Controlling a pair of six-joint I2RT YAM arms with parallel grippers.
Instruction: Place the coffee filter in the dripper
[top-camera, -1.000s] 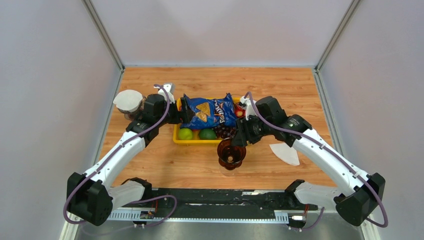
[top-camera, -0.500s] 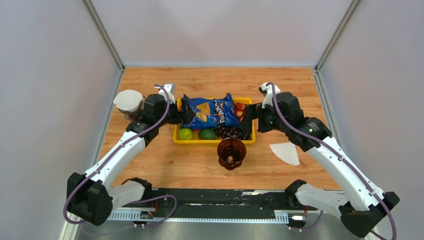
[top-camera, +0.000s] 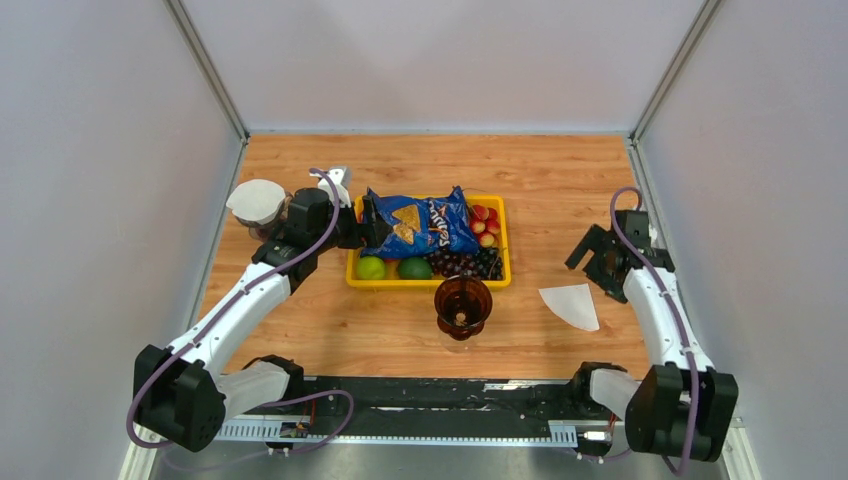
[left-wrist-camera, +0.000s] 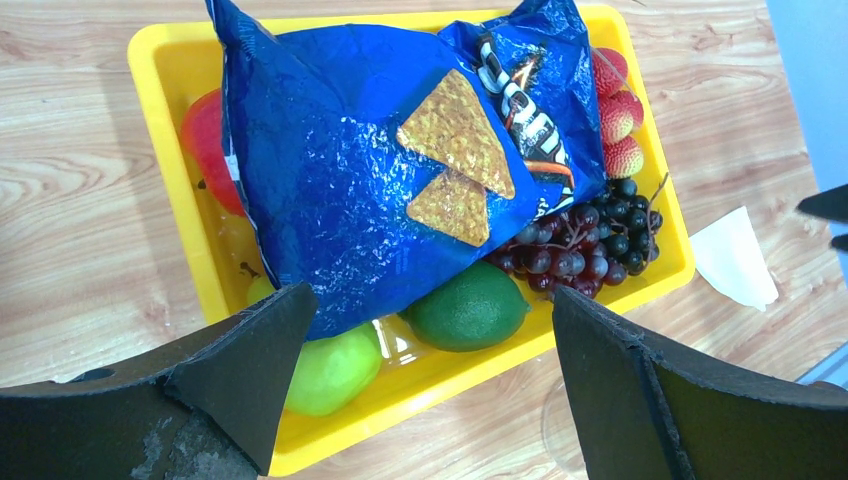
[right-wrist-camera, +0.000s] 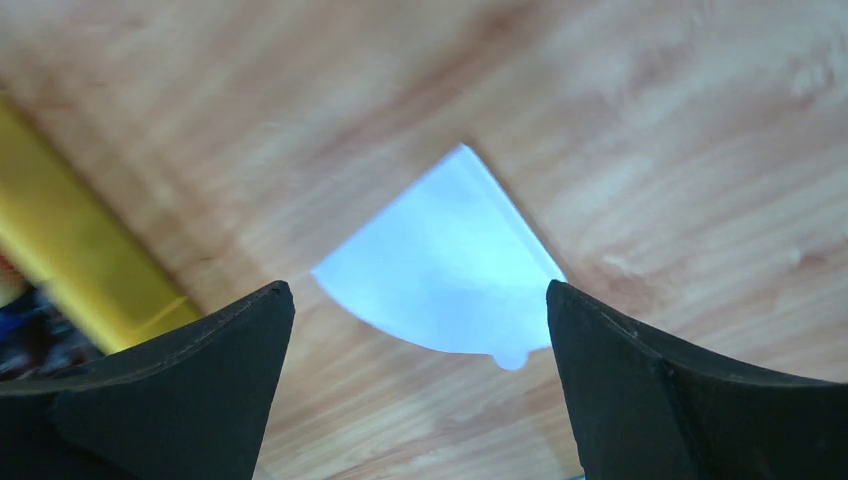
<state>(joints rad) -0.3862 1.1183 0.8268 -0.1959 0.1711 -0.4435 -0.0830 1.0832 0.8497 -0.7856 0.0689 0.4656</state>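
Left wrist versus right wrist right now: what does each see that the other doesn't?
Left wrist only: the chip bag, a lime and grapes inside the yellow tray. Right wrist only: the open right gripper, framing a close view of the coffee filter lying flat on the wood. Both: the filter and part of the tray's rim.

White filter (top-camera: 571, 305) flat, near amber dripper (top-camera: 462, 305)
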